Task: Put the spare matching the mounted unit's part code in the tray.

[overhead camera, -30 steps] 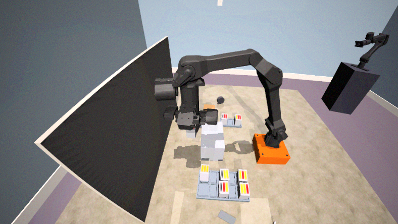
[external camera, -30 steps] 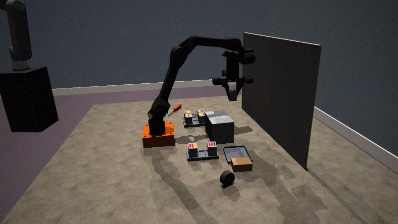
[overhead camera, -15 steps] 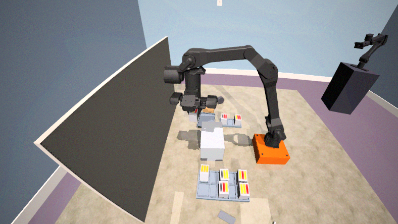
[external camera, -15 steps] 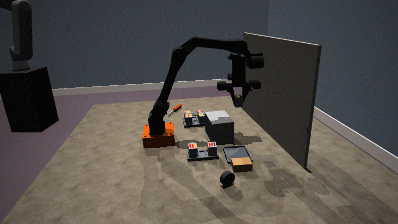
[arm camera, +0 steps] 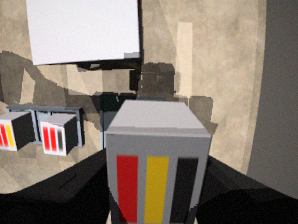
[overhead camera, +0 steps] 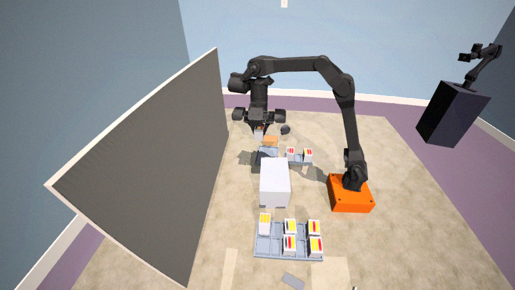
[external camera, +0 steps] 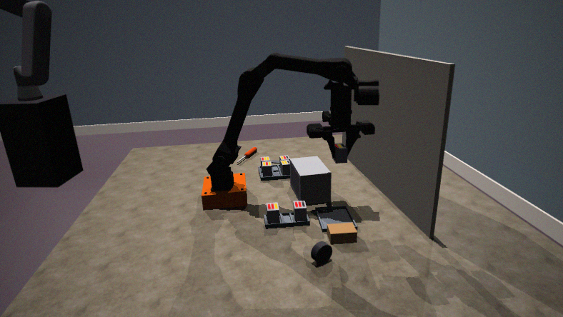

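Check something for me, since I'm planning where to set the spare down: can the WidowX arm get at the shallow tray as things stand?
Probably yes: the jaws hold the striped spare above, and nothing visible sits inside the tray.

On the desk [overhead camera: 403, 187], a rectangular blue-grey plate [overhead camera: 293, 281] lies flat, near the tan rectangular patch [overhead camera: 331, 272] to its right.

Orange-handled screwdriver [external camera: 250, 152], dark round object [overhead camera: 285, 129] [external camera: 321, 253], orange-tan block [overhead camera: 270, 140] [external camera: 341, 233]
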You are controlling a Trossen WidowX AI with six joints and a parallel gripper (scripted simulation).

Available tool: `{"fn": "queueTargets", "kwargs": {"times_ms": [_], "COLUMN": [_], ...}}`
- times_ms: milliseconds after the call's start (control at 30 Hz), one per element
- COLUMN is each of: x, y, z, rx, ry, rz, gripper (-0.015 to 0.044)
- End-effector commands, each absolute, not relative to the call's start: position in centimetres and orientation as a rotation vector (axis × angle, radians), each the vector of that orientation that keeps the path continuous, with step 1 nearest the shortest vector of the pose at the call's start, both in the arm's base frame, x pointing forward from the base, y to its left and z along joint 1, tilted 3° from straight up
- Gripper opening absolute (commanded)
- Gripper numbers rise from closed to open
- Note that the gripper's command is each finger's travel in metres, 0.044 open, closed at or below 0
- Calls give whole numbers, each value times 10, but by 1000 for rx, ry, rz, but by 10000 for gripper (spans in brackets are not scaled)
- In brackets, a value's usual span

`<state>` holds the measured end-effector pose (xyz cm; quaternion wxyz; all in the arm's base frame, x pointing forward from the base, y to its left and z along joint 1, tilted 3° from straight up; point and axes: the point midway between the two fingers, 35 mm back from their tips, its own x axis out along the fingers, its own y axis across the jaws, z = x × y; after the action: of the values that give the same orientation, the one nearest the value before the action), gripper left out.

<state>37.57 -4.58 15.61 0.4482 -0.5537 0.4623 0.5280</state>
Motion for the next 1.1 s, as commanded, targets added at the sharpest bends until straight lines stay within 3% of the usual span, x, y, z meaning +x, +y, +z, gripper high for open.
{"fn": "queueTargets", "kwargs": {"times_ms": [0, 233, 1067], "x": [371, 361, 365], "y": [-73, -114, -117], "z": [159, 160, 144], "rx": [-1393, -1417, -1418], "ry": [1141, 1136, 1136], "rz": [1319, 1343, 1343], "gripper": [0, 0, 0]}}
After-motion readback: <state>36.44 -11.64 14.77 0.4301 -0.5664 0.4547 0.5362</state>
